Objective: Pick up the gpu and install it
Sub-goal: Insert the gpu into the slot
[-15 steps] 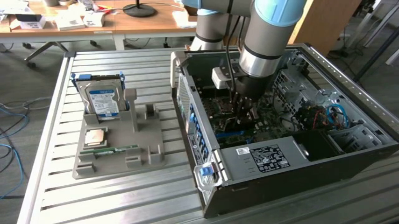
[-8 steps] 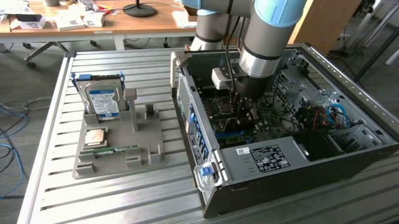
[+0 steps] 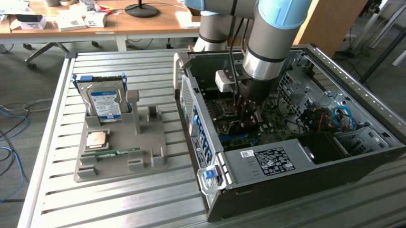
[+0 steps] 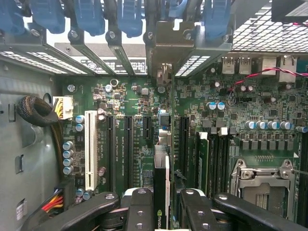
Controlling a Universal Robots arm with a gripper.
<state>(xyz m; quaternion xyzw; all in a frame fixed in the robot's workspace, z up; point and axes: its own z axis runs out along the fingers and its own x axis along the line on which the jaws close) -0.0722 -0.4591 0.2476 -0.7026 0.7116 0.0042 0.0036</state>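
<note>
1. Fingers (image 4: 139,209) of the gripper (image 4: 162,199) pinch the gpu (image 4: 161,185) from both sides, one black finger against each face of the card.
2. In the wrist view the gpu stands edge-on, as a thin black and white strip with a small green logo near the fingers.
3. The card sits over the green motherboard (image 4: 130,96), running between two long black expansion slots, with the white slot (image 4: 90,154) further off to one side.
4. Whether its lower edge is seated in a connector or is just above the board cannot be told.
5. Ahead of the card, at the rear wall of the case, is a row of blue retaining clips (image 4: 89,14) above the slot openings.
6. Also on the board are the silver processor socket (image 4: 262,180), a red and white twisted wire (image 4: 269,72) and a black sleeved cable bundle (image 4: 36,110) at the metal side wall.
7. In the exterior view the arm reaches straight down into the open computer case (image 3: 266,190), with the gripper (image 3: 248,110) low inside, close to the motherboard.
8. The case lies on its side on a slatted metal table (image 3: 127,199).
9. A grey parts tray (image 3: 120,164) sits on the exterior view's left, just beside the case.
10. The tray holds an upright hard drive (image 3: 104,102) with a blue and white label, a square processor chip (image 3: 96,138) and a narrow green memory stick (image 3: 114,153) standing on its long edge.
</note>
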